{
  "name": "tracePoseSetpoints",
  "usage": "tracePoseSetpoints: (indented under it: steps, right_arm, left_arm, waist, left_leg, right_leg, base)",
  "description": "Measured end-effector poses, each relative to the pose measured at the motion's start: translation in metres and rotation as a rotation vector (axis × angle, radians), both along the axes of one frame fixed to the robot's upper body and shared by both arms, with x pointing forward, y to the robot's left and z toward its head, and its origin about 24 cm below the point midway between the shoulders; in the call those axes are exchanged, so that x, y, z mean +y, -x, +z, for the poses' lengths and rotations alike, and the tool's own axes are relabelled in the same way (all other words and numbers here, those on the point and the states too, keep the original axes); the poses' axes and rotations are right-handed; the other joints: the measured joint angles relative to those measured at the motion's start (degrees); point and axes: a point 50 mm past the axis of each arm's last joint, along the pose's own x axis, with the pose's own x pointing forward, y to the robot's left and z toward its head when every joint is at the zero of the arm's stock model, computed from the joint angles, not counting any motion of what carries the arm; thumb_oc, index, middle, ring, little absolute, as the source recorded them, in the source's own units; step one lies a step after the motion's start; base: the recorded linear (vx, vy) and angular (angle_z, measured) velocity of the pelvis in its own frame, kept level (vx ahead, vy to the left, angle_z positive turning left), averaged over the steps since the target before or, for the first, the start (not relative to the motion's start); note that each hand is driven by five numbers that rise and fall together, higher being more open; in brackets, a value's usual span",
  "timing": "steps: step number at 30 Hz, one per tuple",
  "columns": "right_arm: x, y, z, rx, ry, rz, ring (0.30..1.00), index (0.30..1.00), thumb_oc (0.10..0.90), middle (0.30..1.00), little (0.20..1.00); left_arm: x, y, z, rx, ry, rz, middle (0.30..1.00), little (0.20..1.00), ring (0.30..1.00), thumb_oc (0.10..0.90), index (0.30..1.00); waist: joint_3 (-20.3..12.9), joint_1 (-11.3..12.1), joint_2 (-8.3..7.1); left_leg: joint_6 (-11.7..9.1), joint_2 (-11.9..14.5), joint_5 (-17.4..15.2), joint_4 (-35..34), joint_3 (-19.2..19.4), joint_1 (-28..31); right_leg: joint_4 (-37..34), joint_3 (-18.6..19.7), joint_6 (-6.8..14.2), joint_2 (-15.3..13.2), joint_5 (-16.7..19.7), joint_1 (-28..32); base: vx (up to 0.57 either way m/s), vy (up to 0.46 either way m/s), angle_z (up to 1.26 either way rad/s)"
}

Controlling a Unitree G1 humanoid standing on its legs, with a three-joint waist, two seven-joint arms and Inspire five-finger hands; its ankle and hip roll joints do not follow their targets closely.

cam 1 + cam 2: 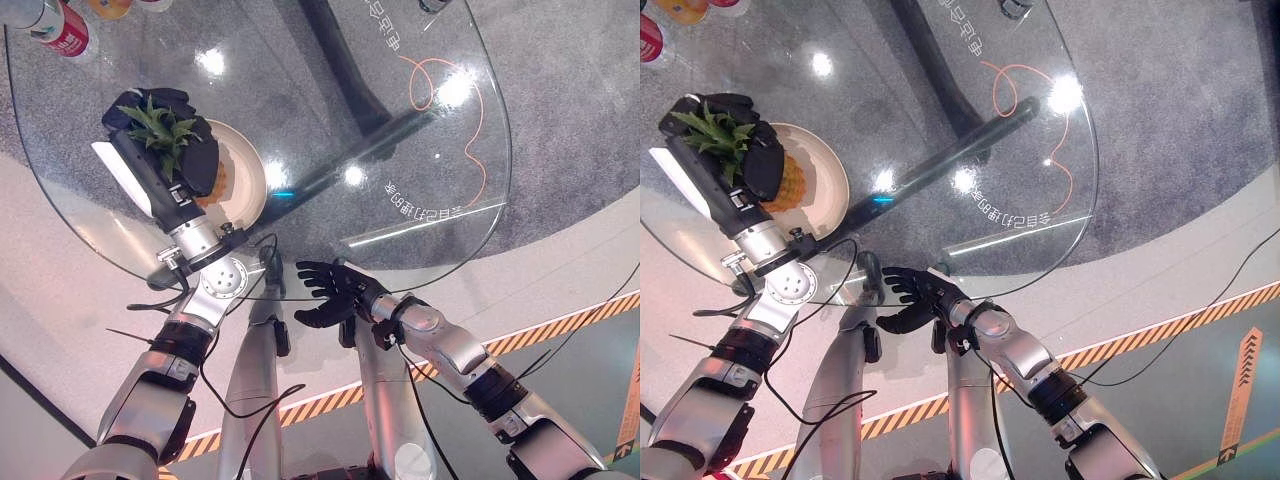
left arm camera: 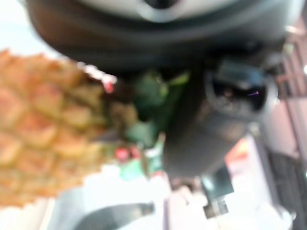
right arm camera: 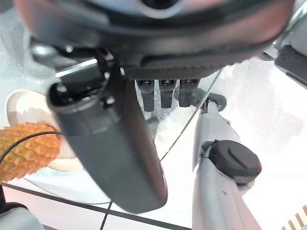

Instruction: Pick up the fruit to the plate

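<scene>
A pineapple (image 1: 205,170) sits over the plate (image 1: 245,185) on the left of a glass table (image 1: 420,150), held in the left hand (image 1: 160,125). The right hand (image 1: 330,290) hovers at the table's near edge. A can (image 1: 65,30) stands at the far left.

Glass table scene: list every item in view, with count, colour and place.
Round glass table: one, clear, fills the centre of the eye views.
Round cream plate: one, on the table's left side.
Orange pineapple with green leaves: one, held over the plate.
Red-and-white can: one, table's far left edge.
Left hand: dark, curled round the pineapple.
Right hand: dark, fingers relaxed, holding nothing, at the table's near edge.
</scene>
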Motion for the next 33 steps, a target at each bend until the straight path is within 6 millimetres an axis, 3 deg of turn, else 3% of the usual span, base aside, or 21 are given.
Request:
tracePoseSetpoints:
  steps: [7,9,11,12,33]
  right_arm:
    - [-0.001,-0.002,0.002,-0.012,0.008,-0.004,0.9,0.9,0.8,0.9,0.9]
    - [-0.003,-0.005,0.003,-0.017,0.014,-0.008,0.9,0.9,0.8,0.9,0.9]
    - [-0.005,-0.006,0.004,-0.025,0.022,-0.012,0.9,0.9,0.8,0.9,0.9]
    - [-0.005,-0.007,0.005,-0.027,0.023,-0.011,0.9,0.9,0.8,0.9,0.9]
    - [-0.006,-0.011,0.01,-0.049,0.031,-0.012,0.9,0.9,0.8,0.9,0.9]
  left_arm:
    - [-0.002,-0.002,0.001,-0.008,0.032,-0.023,0.3,0.2,0.3,0.1,0.3]
    - [-0.001,-0.002,0.002,-0.014,0.039,-0.028,0.556,0.499,0.556,0.399,0.556]
    - [0.0,-0.002,0.002,-0.012,0.055,-0.036,0.691,0.656,0.691,0.556,0.691]
    - [0.001,-0.002,0.002,-0.014,0.062,-0.037,0.9,0.9,0.9,0.8,0.9]
    - [0.001,-0.008,0.0,0.026,0.113,-0.06,0.9,0.9,0.9,0.8,0.9]
  waist:
    - [0.2,-0.12,0.3]
    - [0.27,-0.02,0.42]
    - [0.33,0.15,0.51]
    - [0.36,0.27,0.57]
    - [0.66,1.39,1.15]
  left_leg:
    - [-1.01,0.26,0.91,-0.78,-0.08,0.06]
    - [-1.17,0.3,0.88,-1.02,-0.17,0.06]
    - [-1.49,0.34,1.39,-1.4,-0.19,0.17]
    - [-1.5,0.4,1.39,-1.53,-0.26,0.22]
    - [-2.92,1.62,3.6,-3.42,-1.47,1.28]
  right_leg:
    - [0.81,-0.16,-0.63,0.08,-0.22,-0.71]
    - [0.98,-0.05,-1.0,-0.05,-0.33,-0.88]
    - [1.32,-0.13,-1.2,-0.05,-0.48,-1.11]
    - [1.35,-0.12,-1.22,0.05,-0.48,-1.09]
    - [1.6,-1.99,-2.73,1.07,-0.35,-0.61]
  base:
    - [-0.04,0.004,0.01]
    - [-0.04,-0.006,0.01]
    - [0.0,0.0,0.0]
    - [0.0,0.0,0.0]
    - [-0.01,-0.02,0.02]
